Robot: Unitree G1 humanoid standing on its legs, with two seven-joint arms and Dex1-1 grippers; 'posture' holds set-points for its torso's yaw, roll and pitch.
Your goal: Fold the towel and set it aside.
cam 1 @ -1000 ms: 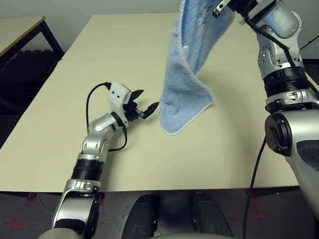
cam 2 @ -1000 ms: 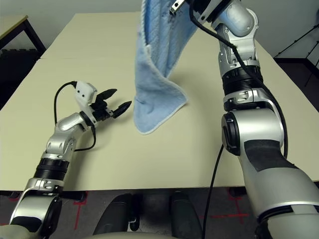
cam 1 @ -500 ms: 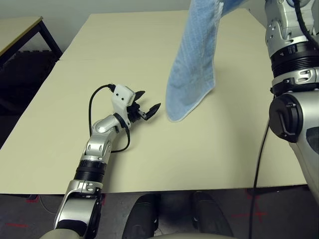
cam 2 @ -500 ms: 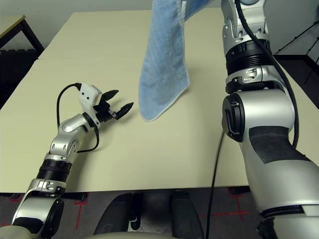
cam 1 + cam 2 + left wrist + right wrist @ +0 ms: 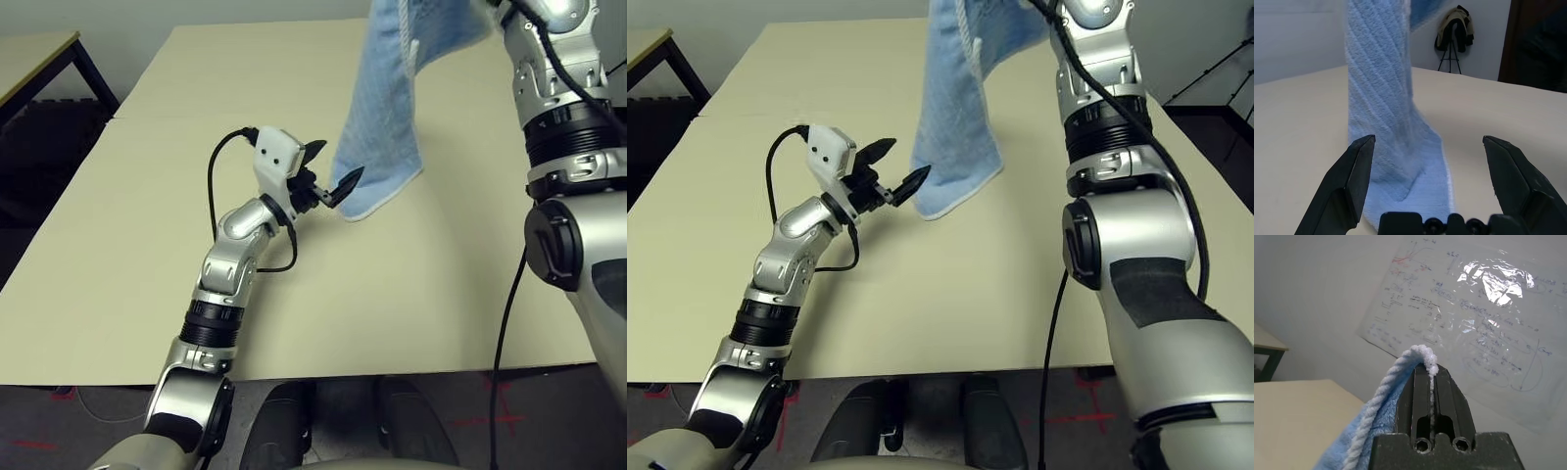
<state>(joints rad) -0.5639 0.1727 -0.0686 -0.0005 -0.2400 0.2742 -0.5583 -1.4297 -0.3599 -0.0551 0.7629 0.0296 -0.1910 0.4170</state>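
The light-blue towel (image 5: pixel 382 117) hangs from above, and its lower end rests crumpled on the cream table (image 5: pixel 176 127). In the right wrist view my right gripper (image 5: pixel 1431 373) is shut on the towel's (image 5: pixel 1376 431) white corded edge, high above the table. My left gripper (image 5: pixel 335 164) is open just left of the towel's bottom corner, fingertips almost touching the cloth. From the left wrist, the towel (image 5: pixel 1381 88) drops straight down ahead of the left gripper (image 5: pixel 1430 161), between the spread fingers (image 5: pixel 1354 171) but beyond their tips.
A dark-framed side table (image 5: pixel 39 59) stands at the far left. My right arm (image 5: pixel 563 147) rises along the table's right side, with a black cable (image 5: pixel 505 323) hanging from it. A tripod with a jacket (image 5: pixel 1452 34) stands in the background.
My left gripper has moved forward and right, from mid-table up to the towel's bottom corner. The towel has been lifted higher, so less of it lies on the table.
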